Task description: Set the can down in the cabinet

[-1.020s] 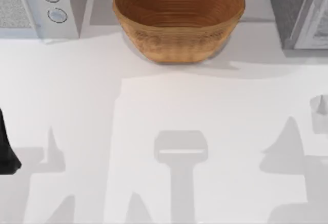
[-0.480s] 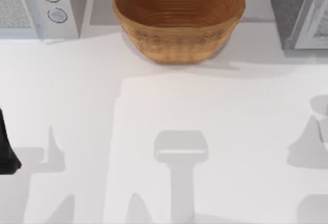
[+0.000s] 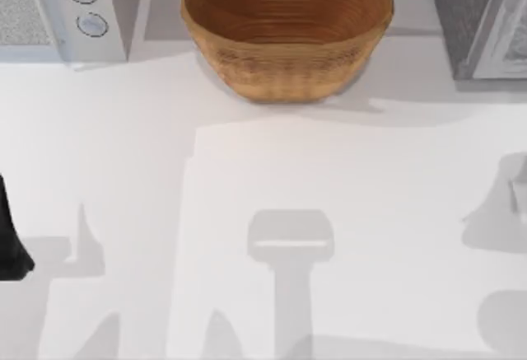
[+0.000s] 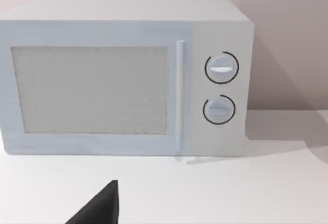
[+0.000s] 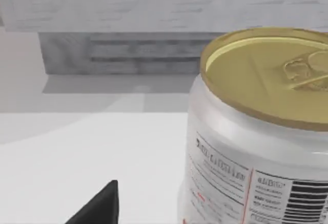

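The can (image 5: 256,147) is white with a gold lid and a barcode, and stands very close in the right wrist view. Only shadows show at the table's right edge in the top view. My right gripper does not hold the can yet, with a dark part of the gripper (image 5: 97,208) beside it. The grey cabinet (image 3: 473,14) stands at the back right, and in the right wrist view the cabinet (image 5: 133,8) rises beyond the can across a stretch of table. My left arm (image 3: 8,236) is parked at the left edge.
A brown woven basket (image 3: 286,26) sits at the back centre. A white microwave (image 3: 58,6) stands at the back left, and the left wrist view faces the microwave (image 4: 123,78). Arm shadows lie across the white table (image 3: 272,170).
The right arm's shadow has moved right. The left arm has not moved.
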